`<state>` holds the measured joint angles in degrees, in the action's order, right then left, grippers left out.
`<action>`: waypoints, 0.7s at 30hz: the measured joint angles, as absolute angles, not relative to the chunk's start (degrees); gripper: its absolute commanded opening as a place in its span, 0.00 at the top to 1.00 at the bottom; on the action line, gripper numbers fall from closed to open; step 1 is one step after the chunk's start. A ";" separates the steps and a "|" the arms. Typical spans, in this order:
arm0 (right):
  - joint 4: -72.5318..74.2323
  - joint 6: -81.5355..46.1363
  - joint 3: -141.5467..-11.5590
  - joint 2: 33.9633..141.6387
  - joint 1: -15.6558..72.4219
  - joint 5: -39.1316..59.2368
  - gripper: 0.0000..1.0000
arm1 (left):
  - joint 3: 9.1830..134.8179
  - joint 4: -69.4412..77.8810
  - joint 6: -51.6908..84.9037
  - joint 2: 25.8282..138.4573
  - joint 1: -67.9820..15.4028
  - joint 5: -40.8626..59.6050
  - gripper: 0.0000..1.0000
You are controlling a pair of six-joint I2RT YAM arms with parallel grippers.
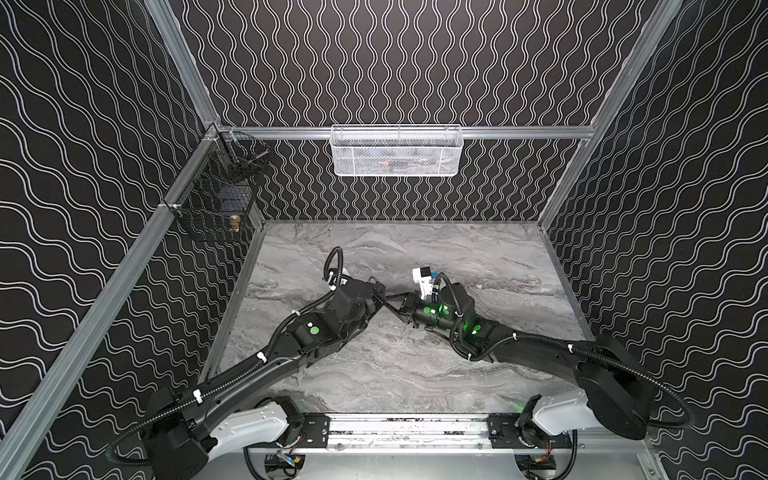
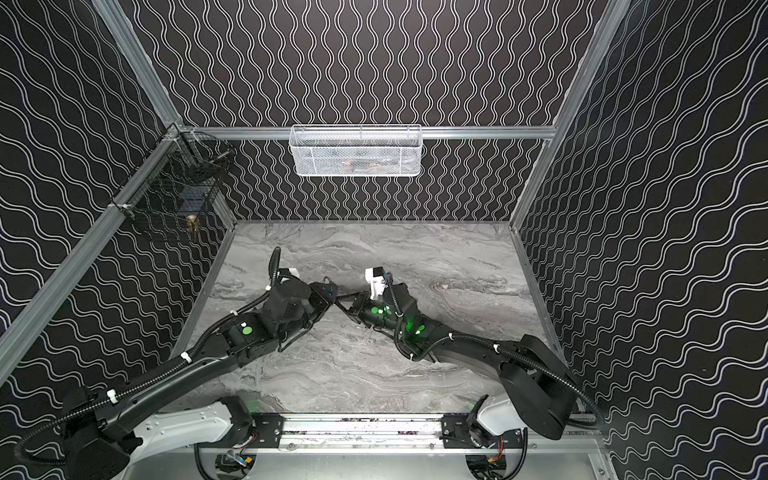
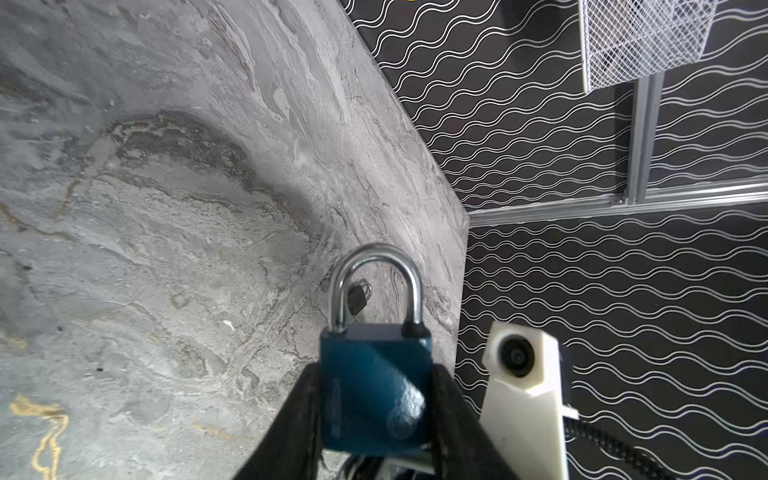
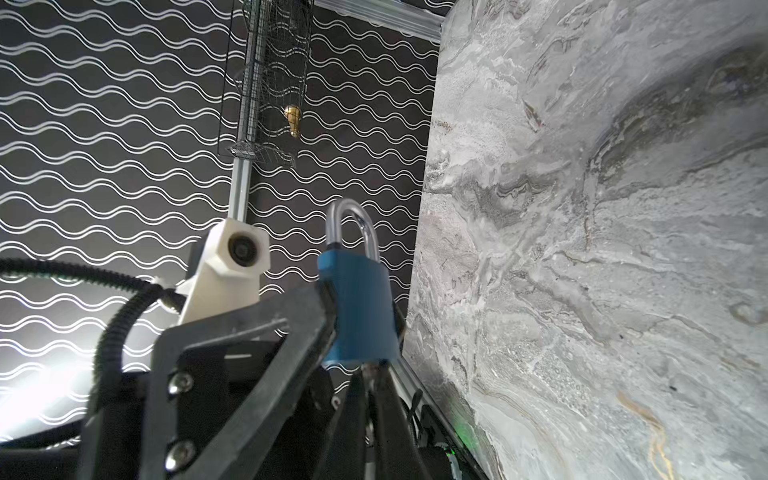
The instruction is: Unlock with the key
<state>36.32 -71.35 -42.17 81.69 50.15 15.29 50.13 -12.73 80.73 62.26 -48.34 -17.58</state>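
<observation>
Jaws of the left gripper (image 3: 376, 374) are clamped on two opposite sides of a blue metal padlock (image 3: 374, 399), with the black fingers (image 3: 299, 411) pressed against its body. Its silver U-shaped shackle (image 3: 376, 282) points away from the wrist, and both legs appear seated in the body. Jaws of the right gripper (image 4: 371, 376) are together, tips set against the underside of the padlock, opposite the shackle. Whether a key sits between them cannot be told, as the tips hide that spot.

In both top views the two grippers meet nose to nose over the middle of the grey marble-patterned counter (image 1: 415, 374). The padlock between them cannot be distinguished there.

The left wrist view shows a small dark padlock (image 3: 358, 296) lying on the counter near its edge by the wall, seen through the shackle.

A white mesh basket (image 1: 395, 151) hangs on the back rail. A black wire basket (image 1: 216, 195) hangs on the left rail, with a brass-coloured object (image 1: 235, 222) at its lower edge.
</observation>
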 measured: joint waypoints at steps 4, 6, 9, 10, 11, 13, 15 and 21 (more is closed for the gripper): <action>37.63 -72.73 -40.95 80.82 50.15 14.35 1.00 | 49.93 -11.49 81.41 62.35 -48.34 -16.75 0.98; 38.89 -73.47 -40.21 80.55 50.17 13.91 1.00 | 49.52 -10.28 82.02 62.22 -48.34 -16.40 0.99; 39.75 -74.26 -39.68 80.42 50.37 12.95 1.00 | 48.99 -9.10 82.50 62.24 -48.34 -16.23 1.00; 40.01 -74.46 -39.59 80.42 50.43 12.62 1.00 | 48.80 -8.62 82.59 62.33 -48.34 -16.23 1.00; 40.40 -74.56 -39.40 80.38 50.46 12.29 1.00 | 48.66 -8.12 82.72 62.46 -48.34 -16.23 1.00; 40.84 -74.74 -39.07 80.25 50.48 11.64 1.00 | 48.60 -7.38 82.76 62.65 -48.34 -16.23 1.00; 42.06 -75.29 -38.35 79.94 50.52 11.00 1.00 | 48.60 -6.70 82.78 62.67 -48.34 -15.99 1.00; 45.30 -75.75 -37.91 80.31 50.74 9.06 1.00 | 48.18 -4.01 83.68 62.92 -48.34 -16.43 1.00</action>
